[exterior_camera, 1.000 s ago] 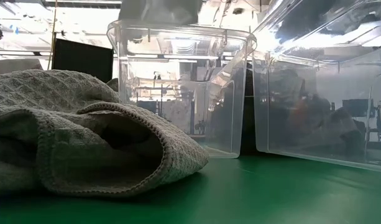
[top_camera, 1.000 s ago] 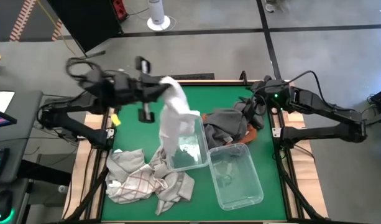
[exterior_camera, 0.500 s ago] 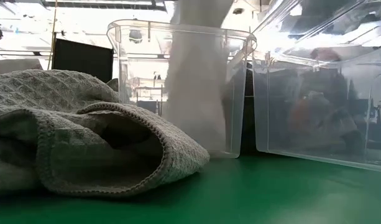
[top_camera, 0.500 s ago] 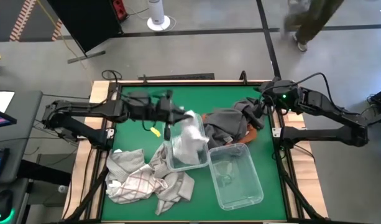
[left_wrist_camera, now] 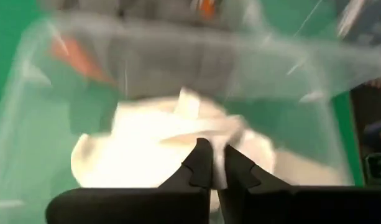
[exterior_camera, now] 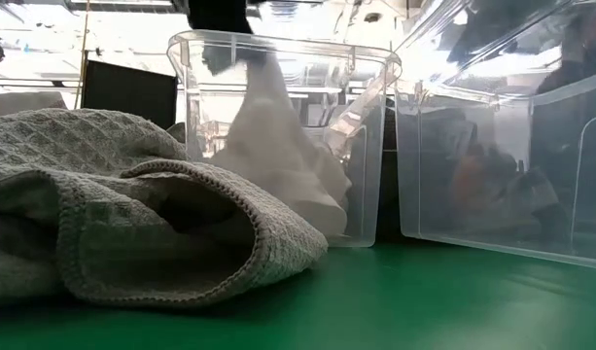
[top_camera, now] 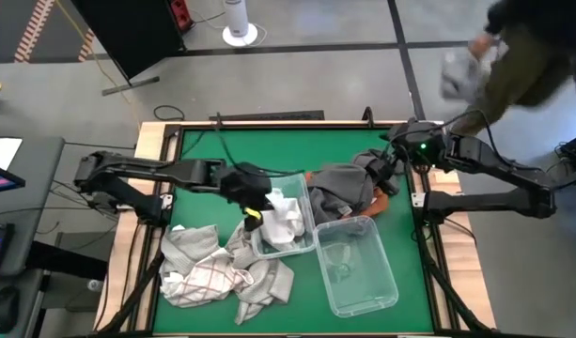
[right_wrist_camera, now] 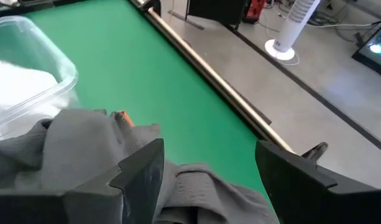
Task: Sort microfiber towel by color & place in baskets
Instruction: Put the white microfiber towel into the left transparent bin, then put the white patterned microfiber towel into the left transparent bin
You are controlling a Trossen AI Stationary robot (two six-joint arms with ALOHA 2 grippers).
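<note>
A white towel (top_camera: 282, 214) lies heaped inside the left of two clear baskets (top_camera: 286, 252); through the basket's wall it shows as a cone-shaped heap (exterior_camera: 278, 156). My left gripper (top_camera: 257, 199) is over that basket's left rim, shut on the towel's top. The second basket (top_camera: 391, 282) stands beside it to the right. My right gripper (right_wrist_camera: 209, 168) hangs open over the dark grey towels (top_camera: 344, 188) at the far right (top_camera: 389, 171), with nothing between its fingers. My left gripper pinches a thin fold at the top of the white towel (left_wrist_camera: 219, 163) between its two fingertips. The fingers slant down from the table's left. The towel is slack, and its bulk rests on the basket's floor.
A pile of light grey waffle towels (top_camera: 217, 263) lies at the near left, close in front of the low camera (exterior_camera: 132, 214). Something orange (top_camera: 388, 192) lies by the dark grey towels. A person (top_camera: 522, 56) stands beyond the table's far right corner, holding a cloth.
My left gripper has come down toward the left basket and tipped nose-down, carrying the white towel. The towel hung long from the gripper above the basket; now it has sunk in and crumpled on the floor. A person has stepped in at the far right.
</note>
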